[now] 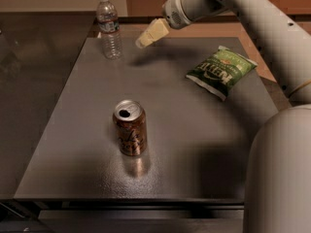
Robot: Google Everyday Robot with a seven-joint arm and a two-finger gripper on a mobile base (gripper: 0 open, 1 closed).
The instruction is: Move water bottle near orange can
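Note:
The water bottle [110, 27] stands upright at the far left corner of the dark table [194, 144]; it is clear and ribbed, with a white cap and a dark label band. The orange can [130, 127] stands upright near the table's middle front, its silver top showing the pull-tab opening. My gripper [144, 39] with cream fingers hangs above the far edge of the table, a short way to the right of the bottle and apart from it. It holds nothing.
A green chip bag [219, 70] lies at the right side of the table. My white arm [262, 18] reaches in from the upper right, and its base [279, 178] fills the lower right. A dark surface lies left of the table.

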